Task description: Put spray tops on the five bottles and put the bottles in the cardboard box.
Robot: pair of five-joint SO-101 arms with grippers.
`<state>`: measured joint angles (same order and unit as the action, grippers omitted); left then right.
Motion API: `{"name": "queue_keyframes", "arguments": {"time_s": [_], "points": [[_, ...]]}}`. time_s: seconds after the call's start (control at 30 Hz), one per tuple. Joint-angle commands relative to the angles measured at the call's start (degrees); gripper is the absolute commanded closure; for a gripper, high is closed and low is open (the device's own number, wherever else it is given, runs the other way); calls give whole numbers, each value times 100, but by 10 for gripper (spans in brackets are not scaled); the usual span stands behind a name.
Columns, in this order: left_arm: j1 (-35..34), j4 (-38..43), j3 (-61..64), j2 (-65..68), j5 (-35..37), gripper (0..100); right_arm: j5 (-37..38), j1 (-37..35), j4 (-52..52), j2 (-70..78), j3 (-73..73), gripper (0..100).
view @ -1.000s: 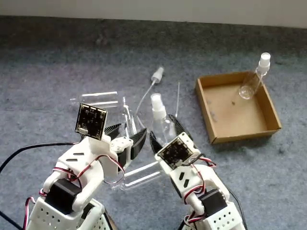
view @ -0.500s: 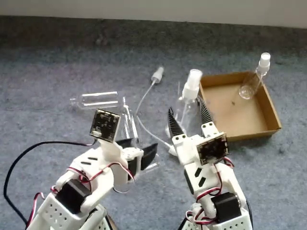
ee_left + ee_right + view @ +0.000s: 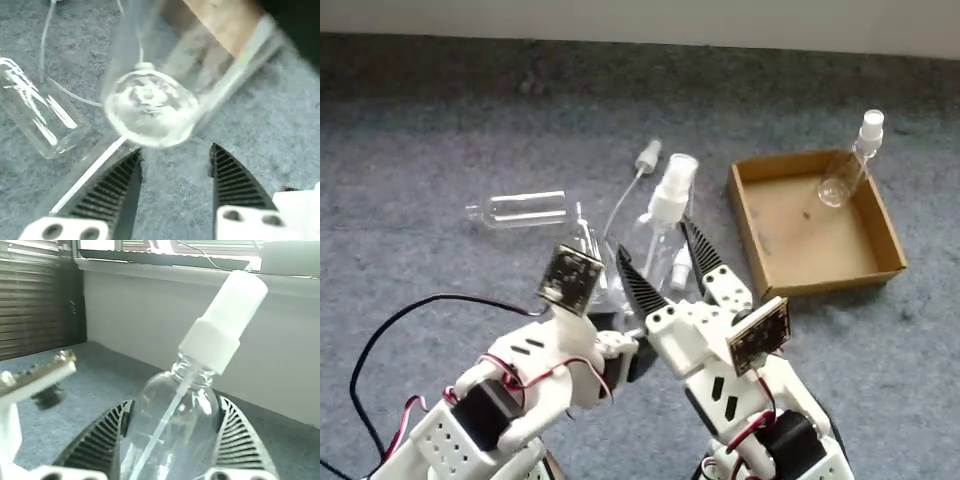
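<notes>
From where I stand, this looks like the second bottle's turn: one finished bottle point(image 3: 845, 172) already leans in the far corner of the cardboard box point(image 3: 790, 240), and the right gripper point(image 3: 655, 240) is clamped round the belly of a clear spray bottle point(image 3: 652, 228), holding it up off the grey carpet point(image 3: 420, 120) just to the left of the box. Its white spray top point(image 3: 675, 185) sits on the neck, though in the right wrist view it looks cocked to one side (I'd guess not fully seated). The left gripper point(image 3: 176, 150) hangs right below the bottle's round base, jaws apart and gripping nothing, low and close beside the other arm. So the next move probably calls for either a firm press or twist to settle the top, or a swing across to the box and a careful lowering beside the bottle in it. The right arm is reared up with its wrist tipped back, the bottle slanting away from it. A bare bottle point(image 3: 520, 208) and a loose spray top point(image 3: 647, 156) lie on the carpet beyond, waiting.
</notes>
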<state>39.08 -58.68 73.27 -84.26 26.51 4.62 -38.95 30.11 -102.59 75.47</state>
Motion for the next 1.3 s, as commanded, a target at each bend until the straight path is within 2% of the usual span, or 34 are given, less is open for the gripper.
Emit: {"name": "queue_keyframes", "arguments": {"time_s": [0.0,0.17,0.27,0.4,0.53,0.7,0.93,1.0,1.17,1.27], "points": [[655,26,4,-57,70,826,-44,-356,-101,22,-374,878],[470,26,-40,-57,70,826,-53,-602,-84,22,-330,878],[-66,53,-48,-57,70,826,-53,-708,-48,13,-330,878],[-927,519,4,-57,70,826,-53,-716,330,-4,-330,878],[-1473,747,4,-57,70,826,-53,-716,611,-48,-330,878],[-1754,809,4,-57,79,826,-53,-690,831,-48,-330,878],[-1754,782,13,-57,70,825,-53,-629,1015,-48,-321,878],[-1754,782,84,-57,62,825,-53,-295,1024,-48,-356,878],[-1719,809,251,-57,35,825,-35,1253,1033,4,-382,878],[-1745,809,251,-57,35,825,510,1868,1024,22,-382,878]]}}
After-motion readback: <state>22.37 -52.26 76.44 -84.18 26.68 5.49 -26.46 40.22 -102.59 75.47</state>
